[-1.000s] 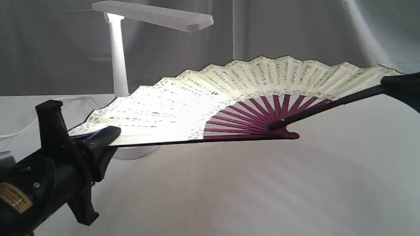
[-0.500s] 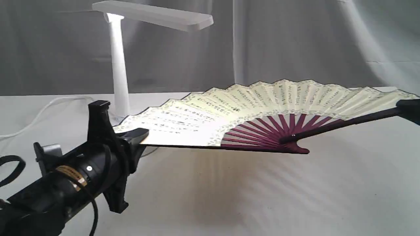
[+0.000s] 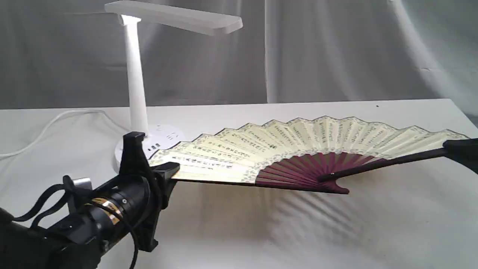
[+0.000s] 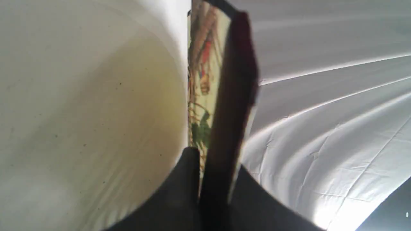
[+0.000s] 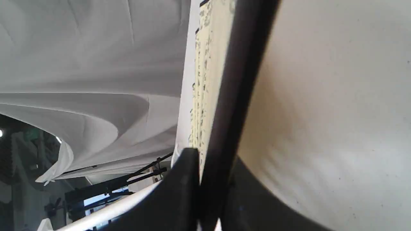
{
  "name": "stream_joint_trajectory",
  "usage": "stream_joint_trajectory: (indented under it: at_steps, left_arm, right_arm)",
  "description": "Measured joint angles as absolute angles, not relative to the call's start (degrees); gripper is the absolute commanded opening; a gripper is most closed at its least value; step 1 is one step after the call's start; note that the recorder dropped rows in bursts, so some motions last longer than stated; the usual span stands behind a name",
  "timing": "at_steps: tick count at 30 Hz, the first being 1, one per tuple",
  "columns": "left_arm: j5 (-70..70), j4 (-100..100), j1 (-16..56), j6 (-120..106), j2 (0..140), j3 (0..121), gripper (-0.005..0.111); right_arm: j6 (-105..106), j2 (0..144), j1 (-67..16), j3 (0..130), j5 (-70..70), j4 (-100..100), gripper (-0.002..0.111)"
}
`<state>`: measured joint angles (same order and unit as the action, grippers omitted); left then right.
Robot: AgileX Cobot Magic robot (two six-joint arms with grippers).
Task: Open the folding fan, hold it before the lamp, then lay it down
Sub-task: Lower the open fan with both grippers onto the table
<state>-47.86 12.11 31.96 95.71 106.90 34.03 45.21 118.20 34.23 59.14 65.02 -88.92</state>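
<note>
The left gripper point(image 3: 168, 173) was clamped on one end guard of the folding fan point(image 3: 298, 142), and the right gripper point(image 3: 453, 147) was clamped on the other. That made two grippers on one fan. In the left wrist view the left gripper point(image 4: 213, 160) had its jaws pressed together on the dark guard, with a strip of painted leaf beside it. In the right wrist view the right gripper point(image 5: 208, 160) pinched its guard the same way, next to columns of black writing.

The single fan was spread fully open and held almost flat, low over the worktop point(image 3: 261, 231). Its long axis ran left to right across the exterior view. The pivot and maroon ribs pointed toward the camera, and the curved cream edge pointed toward the curtain point(image 3: 336, 48). The written face was up. A ribbed shadow point(image 3: 298, 220) lay on the cloth beneath it. Whether the pivot touched the worktop could not be told.

There was one lamp point(image 3: 136, 86), standing upright behind the fan's left end. Its round base was partly hidden by the left gripper and the leaf, and its flat head reached rightward high above. One white cord point(image 3: 48, 127) trailed off to the left.
</note>
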Motion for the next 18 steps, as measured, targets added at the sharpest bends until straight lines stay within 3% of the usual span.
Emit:
stream_joint_trajectory:
  at_steps: [18]
  left_arm:
    - [-48.9, 10.8, 31.9, 97.6, 111.8, 35.2, 0.004]
  right_arm:
    - [47.9, 121.6, 34.2, 59.1, 63.3, -89.2, 0.0]
